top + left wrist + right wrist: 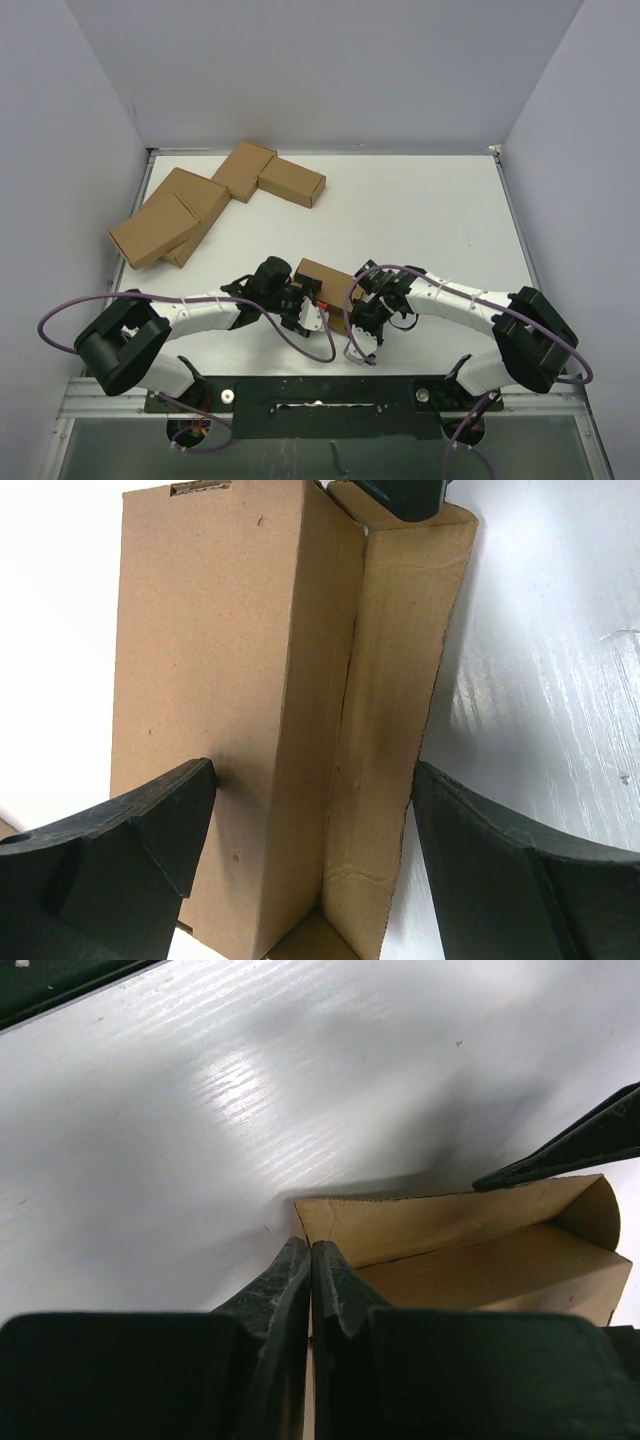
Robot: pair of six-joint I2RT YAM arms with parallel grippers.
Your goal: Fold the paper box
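Note:
The paper box [325,283], a small brown carton, lies on the white table [430,220] between my two arms. In the left wrist view the box [230,680] runs lengthwise with one long side flap [395,710] standing up. My left gripper [308,305] is open, and its fingers [150,850] straddle the box's near end [312,770]. My right gripper [355,318] is shut [311,1245] on the thin edge of a flap at the corner of the box [470,1250], whose open inside shows beyond the fingertips.
Several other brown cartons [215,200] lie clustered at the back left of the table. Grey walls close in the back and both sides. The arm bases and a metal rail [320,400] sit at the near edge.

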